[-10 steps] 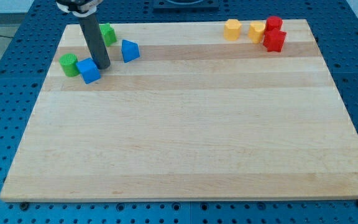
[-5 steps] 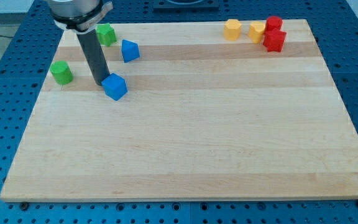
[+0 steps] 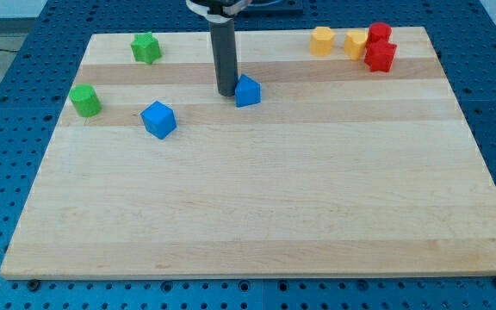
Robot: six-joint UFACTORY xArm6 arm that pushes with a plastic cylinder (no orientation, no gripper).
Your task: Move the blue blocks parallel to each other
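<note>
A blue cube lies on the wooden board at the view's left. A second blue block, wedge-like in shape, lies to its upper right near the board's middle top. My tip stands against the left side of this second blue block, touching it or nearly so. The dark rod rises from there to the view's top. The two blue blocks are about a hundred pixels apart.
A green cylinder sits at the left edge and a green star-like block at the top left. Two yellow blocks and two red blocks cluster at the top right.
My tip left the blue cube and moved right. It pushed the wedge-like blue block from the top left toward the right. The blue cube and green cylinder had shifted earlier, but the green star-like block stayed put.
</note>
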